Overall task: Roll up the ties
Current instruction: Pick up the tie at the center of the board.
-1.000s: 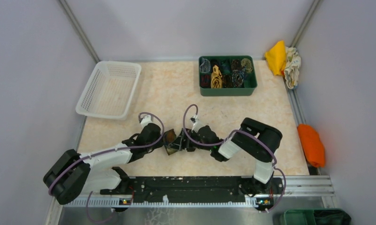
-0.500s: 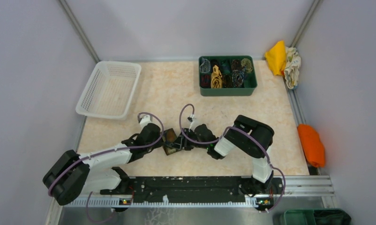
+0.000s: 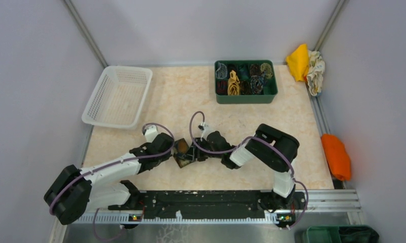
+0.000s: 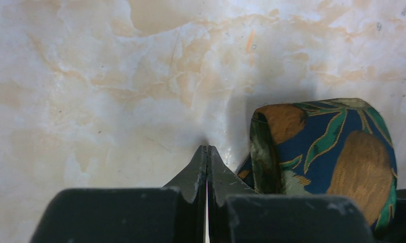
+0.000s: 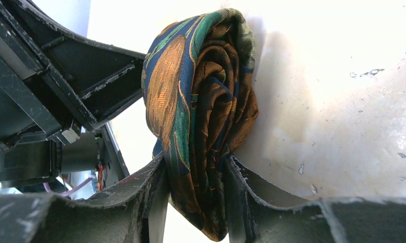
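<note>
A rolled dark tie [image 3: 182, 149] with orange-gold and teal blotches sits on the table between my two grippers. My right gripper [image 3: 190, 154] is shut on this roll. In the right wrist view its fingers [image 5: 251, 185] pinch the lower part of the tie [image 5: 201, 91], whose spiral end faces the camera. My left gripper [image 3: 174, 151] is shut with nothing in it, just left of the roll. In the left wrist view its tips [image 4: 207, 150] meet on the tabletop and the tie [image 4: 322, 147] lies to their right. Several more rolled ties [image 3: 244, 78] fill a green bin.
The green bin [image 3: 245, 99] stands at the back of the table, right of centre. A white mesh basket [image 3: 117, 96] is at the back left. Yellow and white cloth lumps [image 3: 305, 63] and an orange one [image 3: 335, 156] lie off the table's right edge.
My right gripper has closed onto the rolled tie. Both arms have shifted a little to the left with the roll between them.
</note>
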Controlling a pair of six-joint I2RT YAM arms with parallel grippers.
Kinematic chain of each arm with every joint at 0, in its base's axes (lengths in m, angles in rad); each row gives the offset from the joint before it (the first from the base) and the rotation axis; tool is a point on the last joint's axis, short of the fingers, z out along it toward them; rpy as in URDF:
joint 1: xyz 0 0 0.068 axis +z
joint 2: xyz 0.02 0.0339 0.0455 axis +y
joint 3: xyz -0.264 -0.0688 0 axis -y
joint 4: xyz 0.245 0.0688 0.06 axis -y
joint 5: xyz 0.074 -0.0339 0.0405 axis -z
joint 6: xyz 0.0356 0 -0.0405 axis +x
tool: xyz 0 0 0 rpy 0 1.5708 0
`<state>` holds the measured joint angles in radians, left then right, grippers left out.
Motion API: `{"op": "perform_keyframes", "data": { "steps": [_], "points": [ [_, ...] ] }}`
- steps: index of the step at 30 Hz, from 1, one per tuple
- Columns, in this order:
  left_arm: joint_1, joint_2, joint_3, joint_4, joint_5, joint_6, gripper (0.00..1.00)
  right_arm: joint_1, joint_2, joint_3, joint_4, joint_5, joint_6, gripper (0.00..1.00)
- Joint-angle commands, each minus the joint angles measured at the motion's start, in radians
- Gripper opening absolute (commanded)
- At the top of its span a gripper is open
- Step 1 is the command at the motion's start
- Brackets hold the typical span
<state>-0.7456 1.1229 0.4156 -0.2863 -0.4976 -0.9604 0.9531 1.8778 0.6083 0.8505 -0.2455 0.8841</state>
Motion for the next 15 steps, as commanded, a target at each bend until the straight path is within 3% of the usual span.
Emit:
{"op": "perform_keyframes", "data": {
  "steps": [1,8,15],
  "points": [
    [0.001,0.020,-0.011,0.118,-0.058,-0.011,0.00,-0.002,-0.025,0.016,-0.150,0.035,-0.090,0.40],
    [0.049,0.091,0.102,0.126,-0.157,0.024,0.00,-0.001,-0.030,0.064,-0.217,0.019,-0.154,0.41],
    [0.093,0.250,0.116,0.278,-0.034,0.070,0.00,0.006,-0.048,0.084,-0.268,0.023,-0.202,0.44]
  ]
}}
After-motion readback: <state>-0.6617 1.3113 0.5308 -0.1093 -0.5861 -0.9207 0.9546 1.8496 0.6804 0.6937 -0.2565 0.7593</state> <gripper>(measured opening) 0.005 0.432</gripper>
